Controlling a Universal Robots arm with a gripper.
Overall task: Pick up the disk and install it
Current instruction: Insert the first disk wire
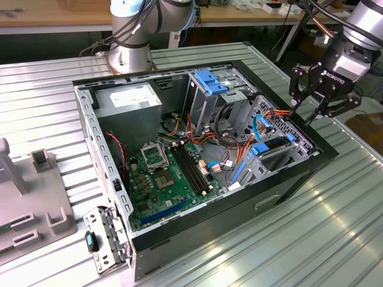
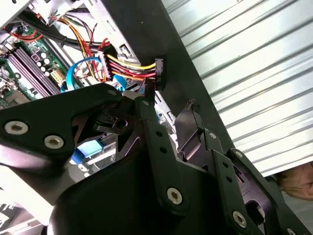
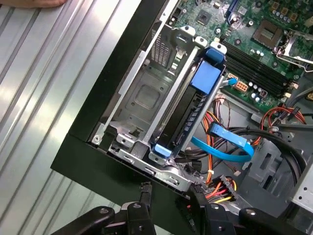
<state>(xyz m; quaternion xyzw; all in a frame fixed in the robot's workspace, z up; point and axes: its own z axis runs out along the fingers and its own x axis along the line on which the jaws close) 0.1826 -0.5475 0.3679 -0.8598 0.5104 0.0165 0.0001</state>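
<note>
The disk [image 1: 270,149] is a dark drive in a bright blue carrier. It sits on edge in the metal drive cage [image 3: 146,98] at the corner of the open computer case [image 1: 197,149]. In the first wrist view the disk [image 3: 193,110] lies between the cage rails, with its blue tab toward the motherboard. My gripper [image 1: 304,112] hangs open just above the case's rim on the exterior view's right, beside the cage and holding nothing. In both wrist views its fingertips [image 3: 144,193] [image 2: 146,100] hover over the black rim near the power plug [image 2: 156,73].
A thin blue cable [image 3: 230,142] and orange, yellow and red wires [image 3: 220,188] lie beside the cage. The motherboard [image 1: 167,173] covers part of the case floor. The arm's base [image 1: 128,57] stands behind the case, and a grey fixture [image 1: 30,197] lies on the exterior view's left.
</note>
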